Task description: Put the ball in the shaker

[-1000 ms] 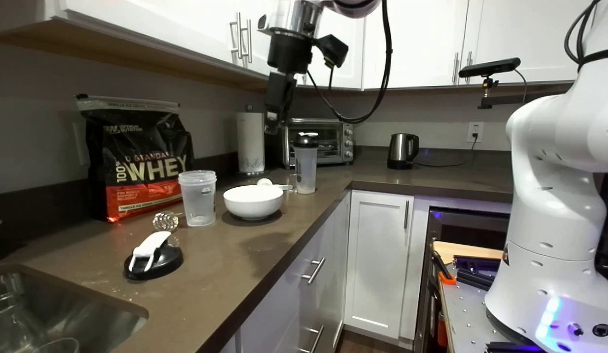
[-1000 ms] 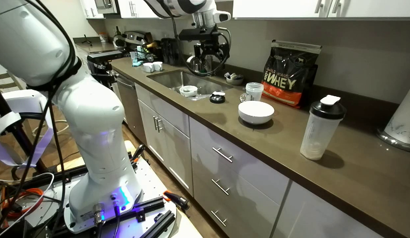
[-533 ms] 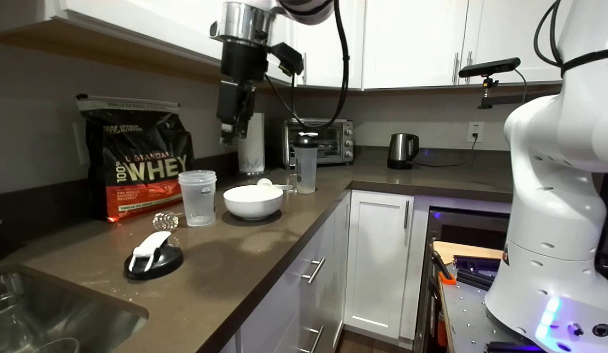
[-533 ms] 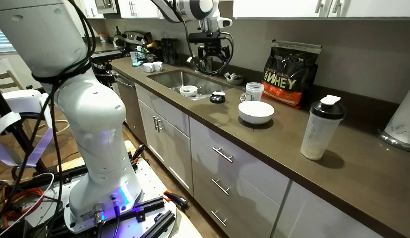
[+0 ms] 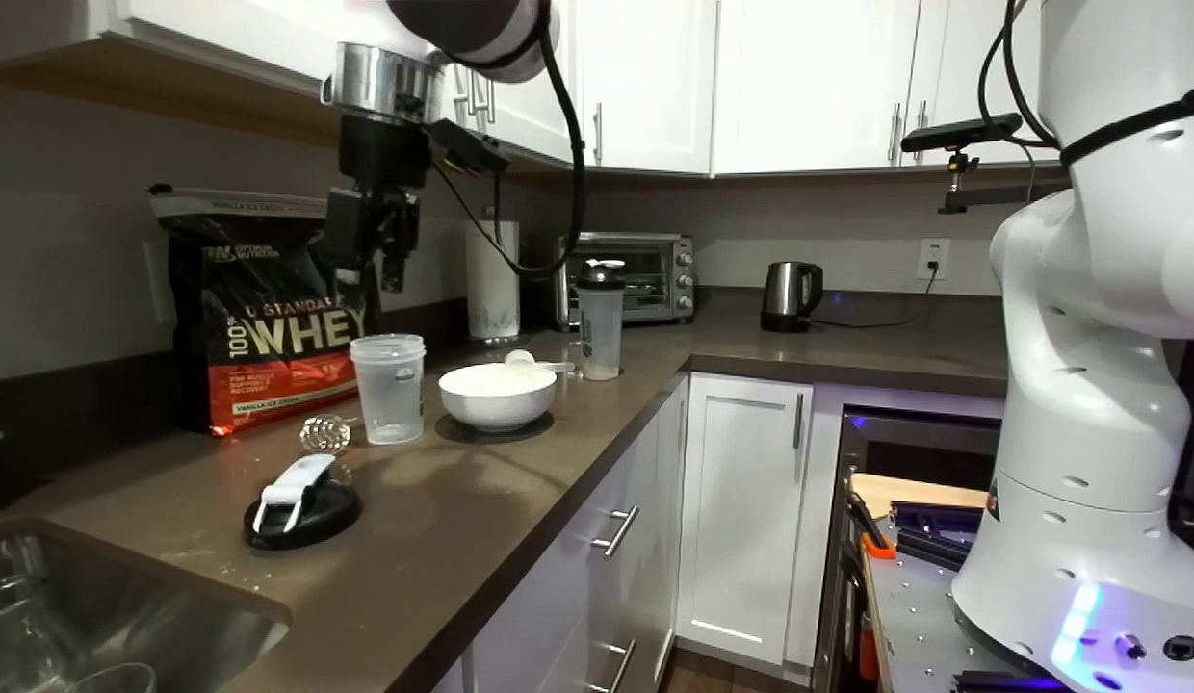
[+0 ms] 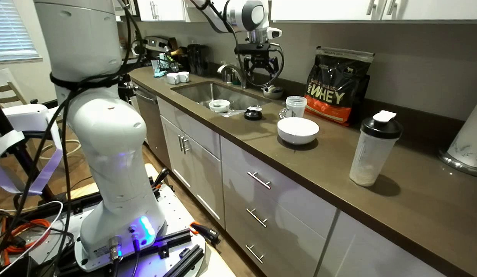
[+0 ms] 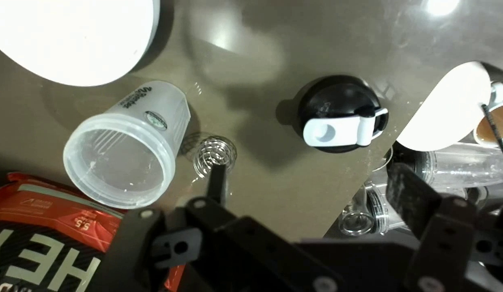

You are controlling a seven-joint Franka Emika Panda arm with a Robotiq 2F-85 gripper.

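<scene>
The ball is a coiled silver wire ball [image 5: 324,434] on the counter beside the shaker; it shows in the wrist view [image 7: 215,153] and in an exterior view [image 6: 282,113]. The shaker is a translucent, uncovered tumbler [image 5: 389,395], upright between the ball and the white bowl; it also shows in the wrist view [image 7: 164,107] and in an exterior view [image 6: 296,107]. My gripper [image 5: 371,274] is open and empty, well above the counter near the whey bag. In the wrist view, one finger of the gripper [image 7: 309,174] overlaps the ball's lower edge; the other is over the sink.
A black lid with white flap [image 5: 303,515] lies near the sink [image 5: 183,602], which holds clear containers. A white bowl [image 5: 497,399] is beside the shaker. The whey bag [image 5: 279,298] stands behind. A lidded cup [image 6: 377,154] stands farther along the counter.
The gripper has moved along the counter toward the sink end and lowered somewhat, coming in front of the whey bag in an exterior view. The ball, shaker, lid and bowl have not moved.
</scene>
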